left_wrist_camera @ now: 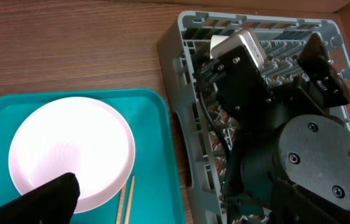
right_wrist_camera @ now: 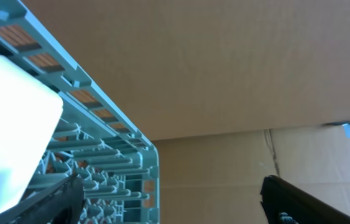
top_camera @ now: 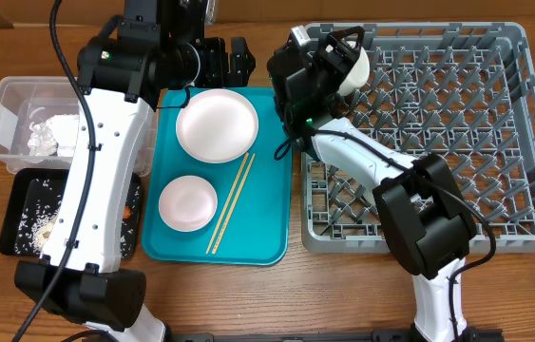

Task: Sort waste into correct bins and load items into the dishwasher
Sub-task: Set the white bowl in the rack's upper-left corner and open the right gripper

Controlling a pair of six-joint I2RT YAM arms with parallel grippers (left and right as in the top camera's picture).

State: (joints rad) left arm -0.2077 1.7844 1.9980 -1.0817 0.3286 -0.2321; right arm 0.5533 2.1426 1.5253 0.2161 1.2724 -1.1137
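On the teal tray [top_camera: 265,171] lie a white round plate [top_camera: 217,124], a pale pink bowl [top_camera: 188,202] and wooden chopsticks [top_camera: 232,202]. My left gripper [top_camera: 229,59] hovers open over the tray's far edge, just beyond the plate [left_wrist_camera: 69,152]; one of its fingers [left_wrist_camera: 44,199] shows over the plate's rim. My right gripper [top_camera: 338,49] is open and empty at the far left corner of the grey dish rack [top_camera: 533,142], beside a white cup [top_camera: 356,65] in the rack. The cup [right_wrist_camera: 7,124] sits outside the spread fingers [right_wrist_camera: 168,186].
A clear tub [top_camera: 1,104] at the left holds a crumpled white napkin [top_camera: 53,128]. In front of it, a black tray [top_camera: 10,223] holds rice grains and tan bits [top_camera: 41,223]. My left arm covers part of both. A cardboard wall stands behind the rack.
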